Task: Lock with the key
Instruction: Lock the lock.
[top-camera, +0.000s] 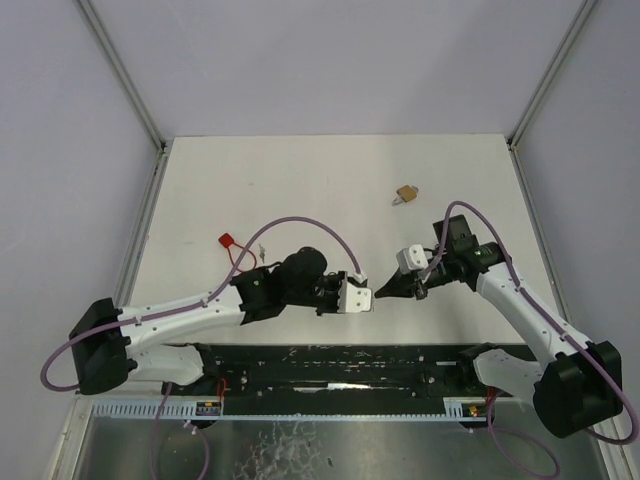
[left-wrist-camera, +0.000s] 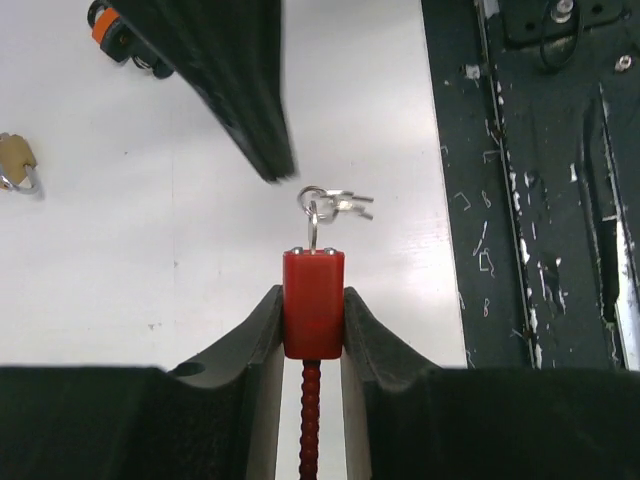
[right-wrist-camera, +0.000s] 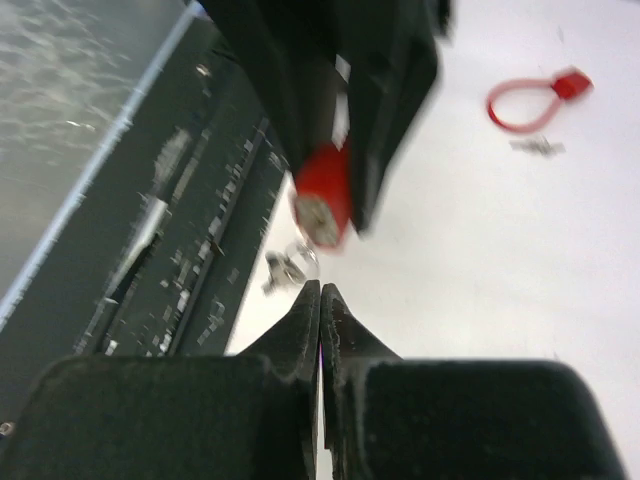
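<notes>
My left gripper (left-wrist-camera: 313, 300) is shut on a red cable-lock body (left-wrist-camera: 313, 305), whose red cable (left-wrist-camera: 310, 420) runs back between the fingers. A key ring with small keys (left-wrist-camera: 335, 203) hangs from the lock's front end. My right gripper (right-wrist-camera: 320, 290) is shut, with nothing seen between its tips. It points at the lock (right-wrist-camera: 322, 200), and its tips sit just beside the keys (right-wrist-camera: 285, 268). In the top view the two grippers meet tip to tip near the table's front edge, left (top-camera: 362, 295) and right (top-camera: 385, 293).
A second red cable lock (top-camera: 228, 240) lies on the white table at the left, with keys (right-wrist-camera: 537, 148) beside it. A brass padlock (top-camera: 405, 193) lies at the back right. The black mounting rail (top-camera: 340, 365) runs along the near edge.
</notes>
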